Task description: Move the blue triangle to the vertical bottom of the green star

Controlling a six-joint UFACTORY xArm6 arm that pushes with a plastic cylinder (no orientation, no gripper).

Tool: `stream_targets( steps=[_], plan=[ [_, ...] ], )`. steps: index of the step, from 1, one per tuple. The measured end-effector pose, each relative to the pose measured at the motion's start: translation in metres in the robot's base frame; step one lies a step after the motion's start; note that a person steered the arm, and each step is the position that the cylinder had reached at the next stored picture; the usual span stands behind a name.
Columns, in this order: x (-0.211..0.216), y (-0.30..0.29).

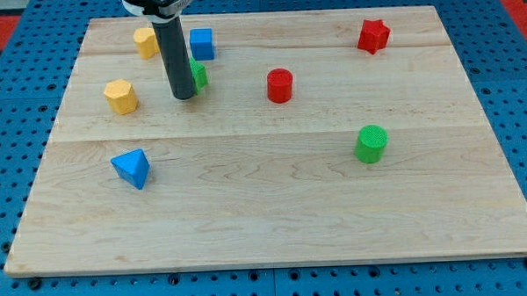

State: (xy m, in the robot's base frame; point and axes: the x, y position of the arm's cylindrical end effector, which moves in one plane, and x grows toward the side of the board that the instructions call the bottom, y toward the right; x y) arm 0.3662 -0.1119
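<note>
One rod, my tip (183,97) touching green block (198,75) (mostly hidden), blue triangle (131,167) apart

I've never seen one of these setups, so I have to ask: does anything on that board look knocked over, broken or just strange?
Nothing stands out. Every block sits flat on the board, none tipped or cracked. The only oddity is the green star, mostly hidden behind my tip. The blue triangle lies apart, toward the view's bottom left.

We had 1 cam, up high at the front, looking down on the whole board (275,218).
</note>
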Motion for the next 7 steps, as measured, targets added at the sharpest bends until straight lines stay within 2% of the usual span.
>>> stream_targets(
  steps=[2,3,5,6,7],
  plan=[
    [0.042,0.0],
    [0.048,-0.002],
    [0.048,-0.075],
    [0.048,-0.077],
    [0.066,-0.079]
  ],
)
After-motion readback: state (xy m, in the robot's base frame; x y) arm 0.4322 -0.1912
